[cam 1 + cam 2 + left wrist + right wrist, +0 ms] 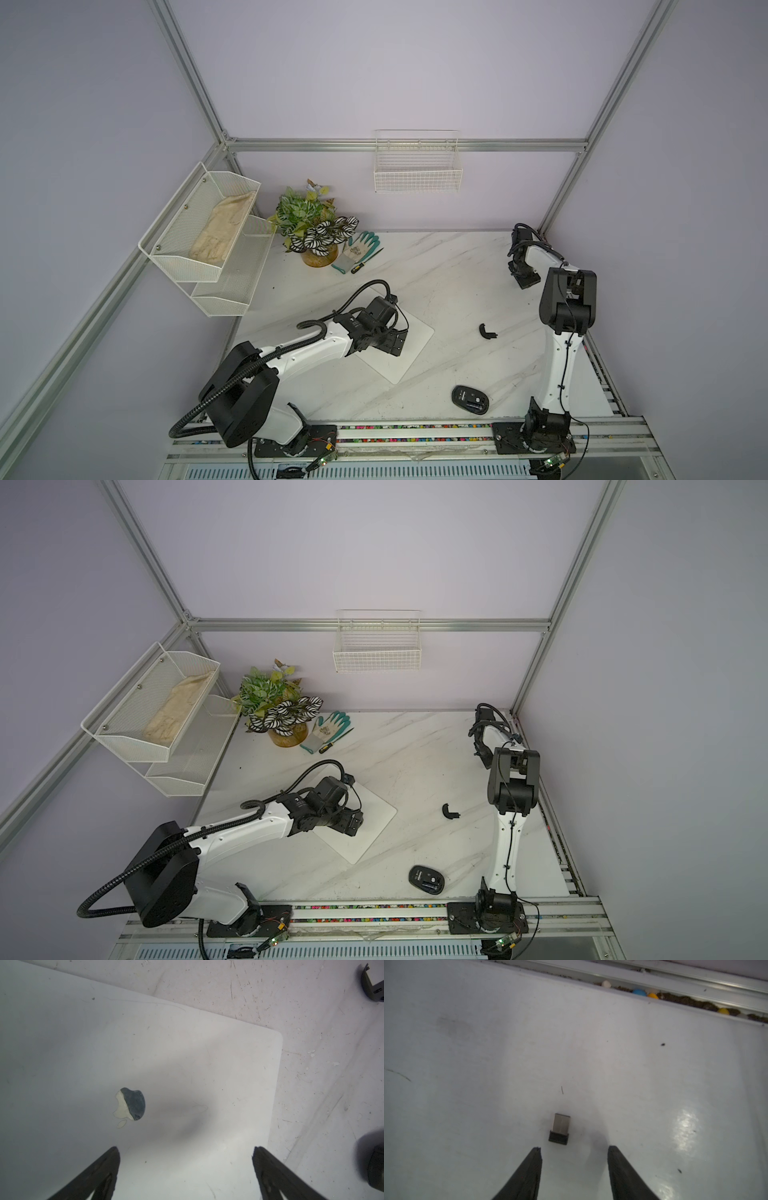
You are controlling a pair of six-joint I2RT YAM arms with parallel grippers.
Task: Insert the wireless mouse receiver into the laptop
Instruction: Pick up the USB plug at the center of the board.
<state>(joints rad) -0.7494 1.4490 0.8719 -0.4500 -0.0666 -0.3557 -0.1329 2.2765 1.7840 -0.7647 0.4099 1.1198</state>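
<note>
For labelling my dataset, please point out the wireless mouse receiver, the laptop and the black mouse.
wireless mouse receiver (560, 1126): right wrist view, on its metal plug.
laptop (166, 1059): left wrist view, on the bare lid.
black mouse (470, 400): a top view, on its middle.

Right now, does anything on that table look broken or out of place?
Yes. The black mouse lies opened, its curved cover piece apart on the table. The tiny receiver lies loose near the table's edge. The logo on the laptop shows half dark, half pale, perhaps a reflection.
</note>
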